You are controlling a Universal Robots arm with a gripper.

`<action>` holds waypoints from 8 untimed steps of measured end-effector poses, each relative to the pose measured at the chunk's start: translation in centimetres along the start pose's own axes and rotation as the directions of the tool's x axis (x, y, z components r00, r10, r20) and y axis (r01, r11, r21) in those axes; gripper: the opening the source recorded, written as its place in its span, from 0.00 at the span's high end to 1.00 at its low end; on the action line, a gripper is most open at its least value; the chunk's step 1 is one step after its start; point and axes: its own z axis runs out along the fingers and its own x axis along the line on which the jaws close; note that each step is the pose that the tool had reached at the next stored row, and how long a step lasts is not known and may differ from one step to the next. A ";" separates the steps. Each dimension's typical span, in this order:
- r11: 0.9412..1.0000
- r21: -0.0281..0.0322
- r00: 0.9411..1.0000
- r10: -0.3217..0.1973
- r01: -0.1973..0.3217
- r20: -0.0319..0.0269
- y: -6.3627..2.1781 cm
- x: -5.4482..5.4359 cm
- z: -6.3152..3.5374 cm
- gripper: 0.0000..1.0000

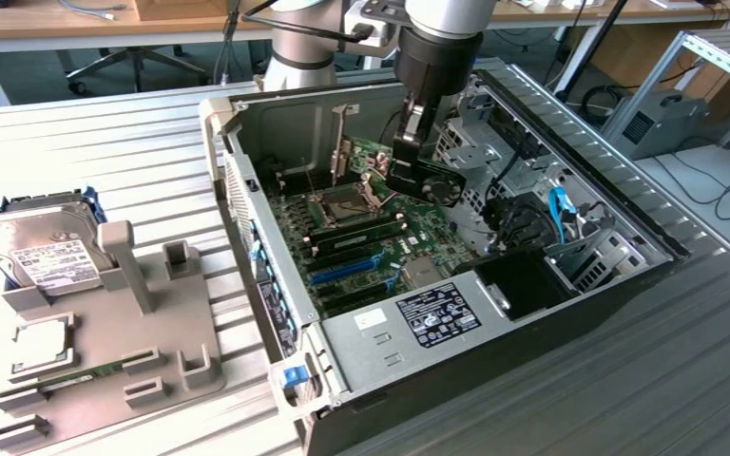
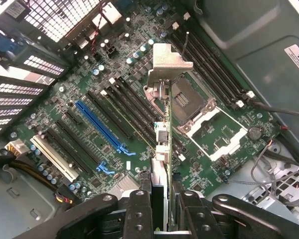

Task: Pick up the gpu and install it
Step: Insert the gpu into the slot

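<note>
Claw grips gpu; labels unreadable.

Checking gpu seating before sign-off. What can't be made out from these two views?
- Exterior view: gpu lower edge and its slot, hidden by the card and the gripper.
- Wrist view: gpu edge-on, fan face unseen; its bottom edge is hidden behind the card itself.
- Wrist view: motherboard near edge cut off by the gripper.

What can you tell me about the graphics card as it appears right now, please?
The graphics card is a thin green board with a round black fan on one face and a silver metal bracket at its far end. The gripper clamps it on edge, and it hangs above the motherboard inside the open computer case, not yet seated in any slot.
</note>
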 end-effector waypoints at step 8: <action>1.000 -0.001 1.000 -0.023 0.023 0.000 0.00 0.0 0.00 0.74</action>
